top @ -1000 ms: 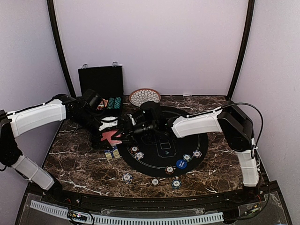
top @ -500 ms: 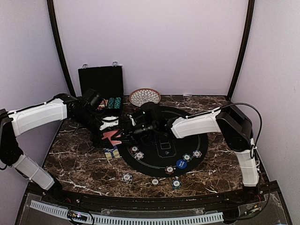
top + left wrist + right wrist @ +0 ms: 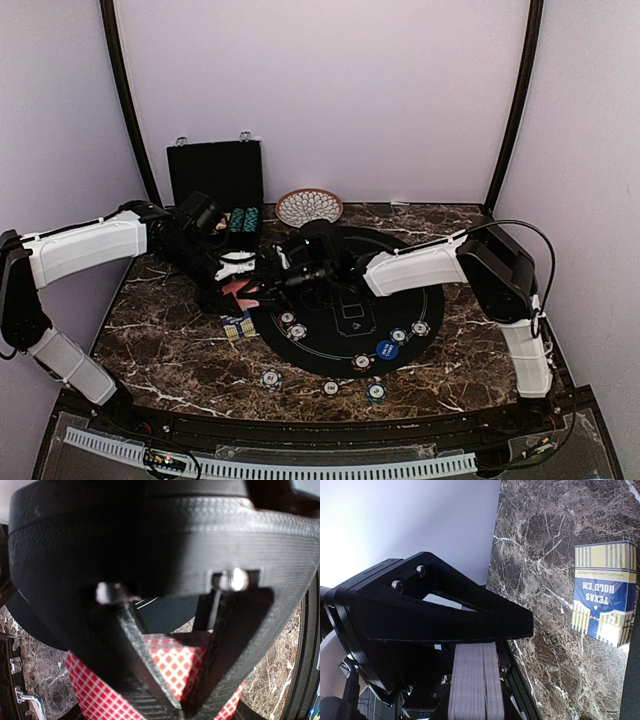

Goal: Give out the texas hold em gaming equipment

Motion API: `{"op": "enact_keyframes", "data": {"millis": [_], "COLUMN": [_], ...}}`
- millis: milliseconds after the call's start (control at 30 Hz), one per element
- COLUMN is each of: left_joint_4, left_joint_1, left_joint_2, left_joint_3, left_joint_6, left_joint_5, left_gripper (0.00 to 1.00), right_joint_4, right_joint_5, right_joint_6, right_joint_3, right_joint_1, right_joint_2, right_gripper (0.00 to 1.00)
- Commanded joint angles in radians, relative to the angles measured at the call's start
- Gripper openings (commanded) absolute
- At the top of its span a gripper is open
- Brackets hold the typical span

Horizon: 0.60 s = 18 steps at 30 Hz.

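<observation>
- The marble table (image 3: 160, 340) and the round black felt mat (image 3: 330, 348) look the same as a second ago. Same chips, no new cards dealt onto them.
- The arms are what moved. The right arm has slid left and the left one has nudged up, so the right gripper (image 3: 272, 283) is now crowded right up against the left gripper (image 3: 240, 272) at the mat's left edge.
- The deck of red-backed cards (image 3: 175, 665) is off the table, pinched between the left gripper's fingers. Less red shows from above than before, since the right gripper now covers part of it.
- On the right wrist cam the deck is edge-on, just under the right gripper's fingers. I honestly can't tell if they're gripping a card or just closing in.
- The Texas Hold'em box (image 3: 602, 592) lies flat on the marble, nearby.
- My read: it's mid hand-off, about to peel a card off to deal. Most of the dealing is still to do.
</observation>
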Motion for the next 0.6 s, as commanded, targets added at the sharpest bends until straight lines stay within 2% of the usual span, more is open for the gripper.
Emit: {"op": "enact_keyframes", "data": {"millis": [0, 67, 167, 233, 567], "left_joint_4": [-0.005, -0.011, -0.024, -0.028, 0.021], "left_joint_1": [-0.009, -0.011, -0.018, -0.024, -0.046], "left_joint_2": [-0.012, -0.018, -0.027, -0.028, 0.015], "left_joint_3": [0.022, 0.025, 0.028, 0.026, 0.003], "left_joint_6": [0.008, 0.009, 0.008, 0.008, 0.008], "left_joint_5": [-0.017, -0.020, -0.021, -0.027, -0.076], "left_gripper": [0.64, 0.70, 0.89, 0.97, 0.99], "right_joint_4": [0.049, 0.048, 0.048, 0.049, 0.064], "right_joint_5": [-0.005, 0.008, 0.012, 0.010, -0.005], "right_joint_6": [0.003, 0.000, -0.002, -0.003, 0.000], "right_joint_3": [-0.012, -0.023, -0.024, -0.019, -0.021], "right_joint_1": [0.003, -0.004, -0.006, -0.004, 0.000], "right_joint_2": [0.000, -0.006, -0.008, -0.005, -0.008], "right_gripper": [0.17, 0.14, 0.11, 0.10, 0.09]}}
